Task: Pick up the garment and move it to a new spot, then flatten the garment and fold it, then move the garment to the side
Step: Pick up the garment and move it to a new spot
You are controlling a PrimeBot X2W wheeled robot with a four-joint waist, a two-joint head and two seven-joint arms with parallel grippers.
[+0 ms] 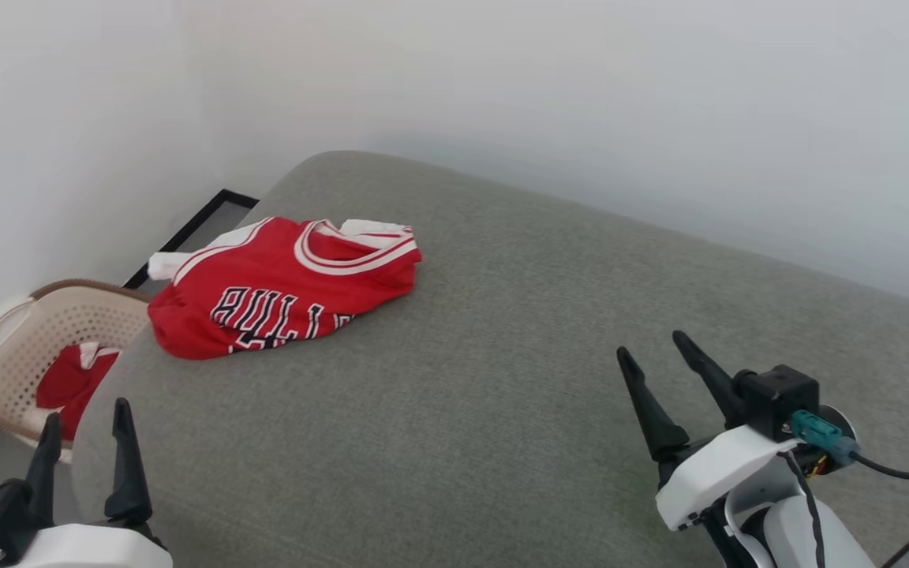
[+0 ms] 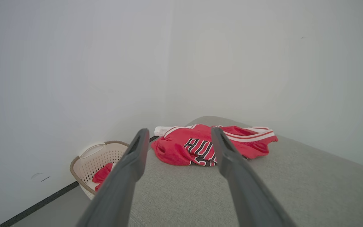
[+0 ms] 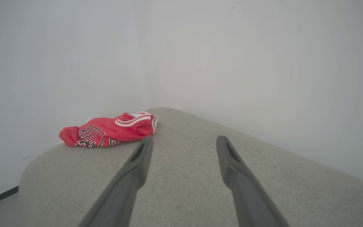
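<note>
From the head camera I see the red sleeveless basketball jersey with white-and-red striped trim [image 1: 281, 288] lying crumpled in the upper left of the frame. It sits on the grey fabric-covered worktop [image 1: 462, 379] near its far left edge, with the black white-outlined lettering facing up. My left gripper [image 1: 87, 412] sits at the lower left with its fingers apart and holding nothing, well short of the jersey. My right gripper [image 1: 650, 345] is at the lower right, also with its fingers spread and empty over bare fabric. At the left edge, beside the worktop, stands a beige perforated plastic basket with a brown rim [image 1: 68, 315], and a red cloth [image 1: 68, 383] lies inside it.
</note>
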